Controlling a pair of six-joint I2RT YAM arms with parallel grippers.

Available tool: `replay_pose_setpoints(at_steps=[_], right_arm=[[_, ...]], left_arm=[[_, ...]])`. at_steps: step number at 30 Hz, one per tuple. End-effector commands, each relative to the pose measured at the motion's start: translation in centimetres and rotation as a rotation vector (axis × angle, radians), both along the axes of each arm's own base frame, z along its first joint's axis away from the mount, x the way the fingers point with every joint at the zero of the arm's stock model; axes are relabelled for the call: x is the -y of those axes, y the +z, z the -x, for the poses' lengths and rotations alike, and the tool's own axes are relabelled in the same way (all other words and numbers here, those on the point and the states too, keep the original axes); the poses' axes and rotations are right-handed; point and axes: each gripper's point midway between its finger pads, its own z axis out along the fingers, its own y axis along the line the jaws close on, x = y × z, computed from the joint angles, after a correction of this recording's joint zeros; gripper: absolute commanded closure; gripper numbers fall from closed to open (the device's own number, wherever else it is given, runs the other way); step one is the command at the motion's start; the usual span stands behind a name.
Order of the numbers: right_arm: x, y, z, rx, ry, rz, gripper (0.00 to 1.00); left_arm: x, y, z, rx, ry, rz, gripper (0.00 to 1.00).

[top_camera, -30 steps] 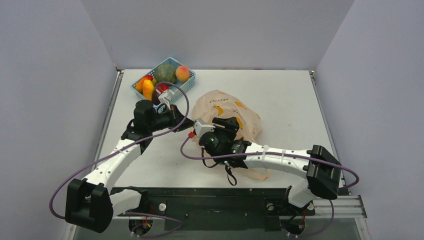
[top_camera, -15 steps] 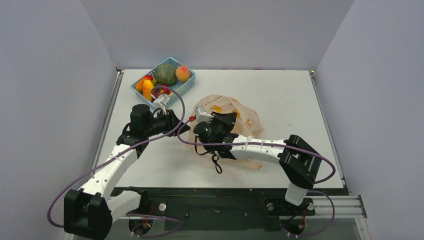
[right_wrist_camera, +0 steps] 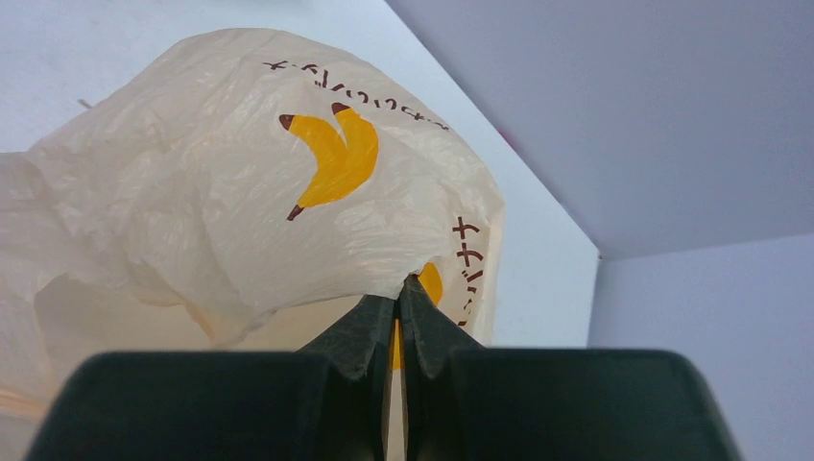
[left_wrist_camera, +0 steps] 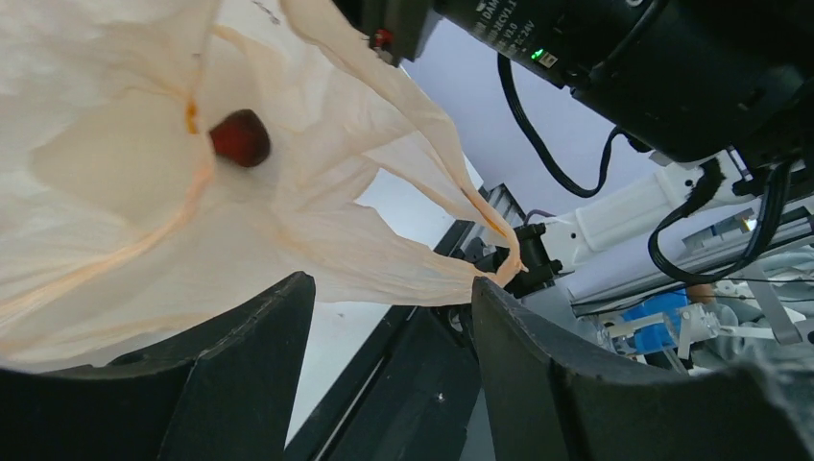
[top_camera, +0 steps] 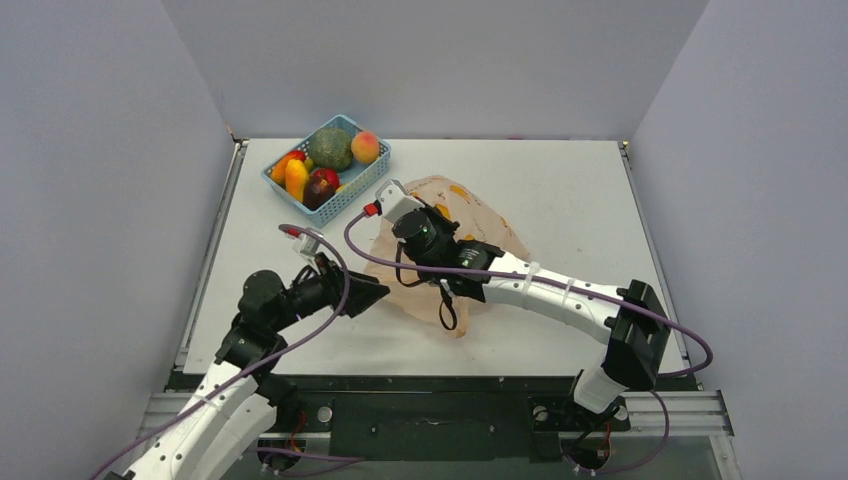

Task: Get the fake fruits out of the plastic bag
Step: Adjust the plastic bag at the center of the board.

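The white desk point(top_camera: 560, 200) carries the thin translucent pale-orange plastic bag printed with yellow bananas and dark lettering point(top_camera: 480, 225). The bag is hoisted at one side, so the step in hand looks like reaching into it for a fruit.

The right pincer point(right_wrist_camera: 400, 288) has its fingers pressed together on a fold of the bag's film, which rises in a peak just above its tips. To do the step well, that pinch should hold firm and high, so the film stays taut and the mouth gapes toward the other arm. If it slackens, I judge the film would drape over whatever lies inside.

The left pincer point(left_wrist_camera: 389, 298) is spread wide and holds nothing, with its tips just short of the bag's lower edge. It should go in with its fingers spread and close only once they flank the fruit, since thin film bunches easily between fingers. One loop handle of the bag hangs across its path, ahead and to its right, and is best passed on the left.

A small glossy dark maroon toy fruit point(left_wrist_camera: 240, 137) sits in a crease of the bag, ahead of the left pincer and off to its left, apart from both fingers. Whether it lies bare or behind a layer of film I cannot tell
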Motion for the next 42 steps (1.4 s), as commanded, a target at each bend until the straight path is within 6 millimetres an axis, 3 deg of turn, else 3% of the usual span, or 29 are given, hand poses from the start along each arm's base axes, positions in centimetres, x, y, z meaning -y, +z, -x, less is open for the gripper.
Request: replay_pose_setpoints(at_steps=[1,2,3,4,5,6,12,15,20,24,29,35,38,42], right_arm=[[-2.0,-1.0,1.0,-0.117,0.108,-0.097,1.0],[-2.4,-1.2,1.3,-0.141,0.13,-0.127,1.0],[-2.2,-1.0,1.3,-0.149,0.133,-0.153,1.0],[-2.6,-1.1,1.6,-0.178,0.158,-0.189,1.0],[-2.3,-0.9,1.6,-0.185,0.161,-0.215,1.0],[-2.5,-0.9,1.8,-0.207,0.172,-0.255,1.0],[-2.9,0.1,2.6,-0.265,0.19,-0.435,1.0],[-2.2,0.8,2.0,-0.257,0.126,-0.491,1.0],[-0.7,1.5,1.5,-0.297,0.109,-0.556,1.0],[-1.6,2.6,2.9,-0.35,0.2,-0.589,1.0],[-1.3,3.2,3.3,-0.362,0.196,-0.596,1.0],[-0.6,3.3,3.6,-0.358,0.204,-0.589,1.0],[-0.9,3.2,4.0,-0.379,0.236,-0.594,1.0],[-1.7,3.8,4.5,-0.402,0.283,-0.612,1.0]], left_arm=[[3.2,1.4,-1.0,0.05,0.061,0.036,0.41],[3.4,1.6,-1.8,0.067,0.108,0.043,0.42],[4.3,0.6,-1.8,0.053,0.102,0.021,0.42],[4.5,1.2,-2.5,0.076,0.137,0.051,0.43],[4.9,-0.2,-2.9,0.047,0.149,0.039,0.44],[4.8,0.4,-3.8,0.06,0.196,0.077,0.45],[7.1,-2.7,-6.2,0.063,0.282,0.057,0.49],[8.0,-4.0,-7.6,0.064,0.316,0.075,0.52],[9.3,-4.9,-8.4,0.06,0.318,0.072,0.52],[10.1,-6.7,-8.9,0.067,0.305,0.01,0.53],[11.1,-5.1,-6.2,0.13,0.278,-0.025,0.56],[9.8,-1.6,-3.6,0.19,0.218,-0.054,0.53],[10.2,-0.8,-1.7,0.206,0.107,-0.064,0.49],[11.2,-0.4,-0.9,0.235,0.041,-0.045,0.48]])
